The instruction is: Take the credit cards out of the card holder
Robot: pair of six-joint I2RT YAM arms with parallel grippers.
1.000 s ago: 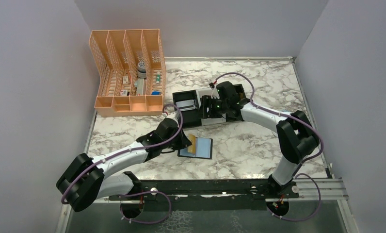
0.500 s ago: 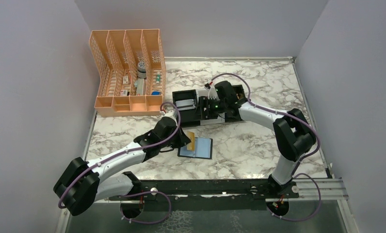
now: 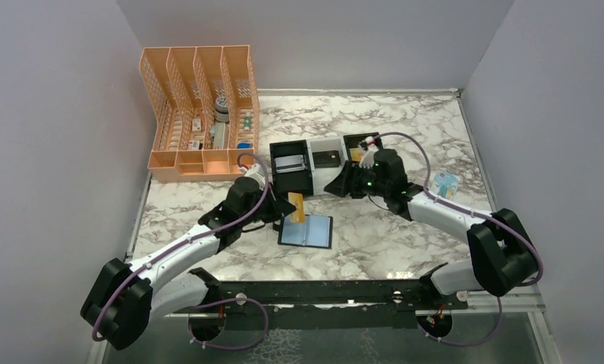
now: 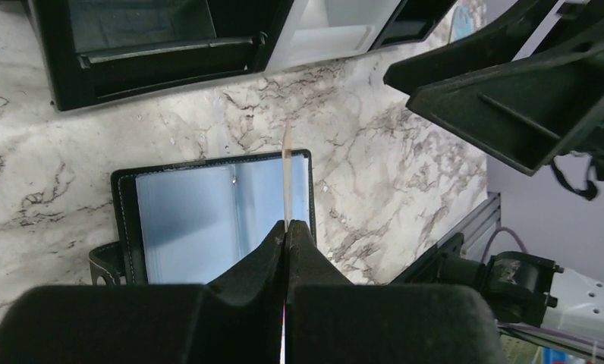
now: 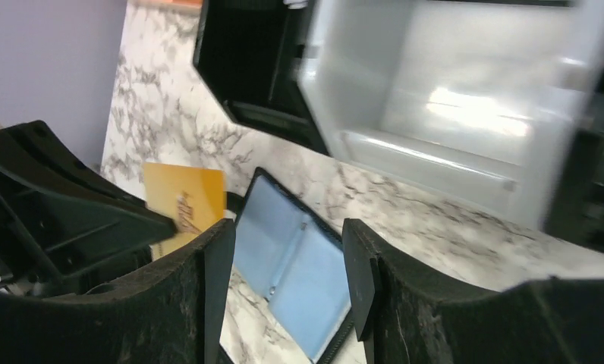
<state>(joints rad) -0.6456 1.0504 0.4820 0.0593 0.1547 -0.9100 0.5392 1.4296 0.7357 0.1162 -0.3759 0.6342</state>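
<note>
The card holder lies open on the marble, blue-grey lining up, also seen in the left wrist view and the right wrist view. My left gripper is shut on an orange-yellow credit card, held on edge above the holder's left half. That card shows edge-on in the left wrist view and face-on in the right wrist view. A dark grey credit card lies in the white tray. My right gripper hangs open and empty, just behind and right of the holder.
Three square trays stand in a row behind the holder: black, white, black. An orange mesh organizer with small items stands at the back left. A small blue-and-white object lies at the right.
My right arm has drawn back from the trays toward the right and near side, uncovering the dark card in the white tray. My left gripper has carried the orange card slightly back and up.
</note>
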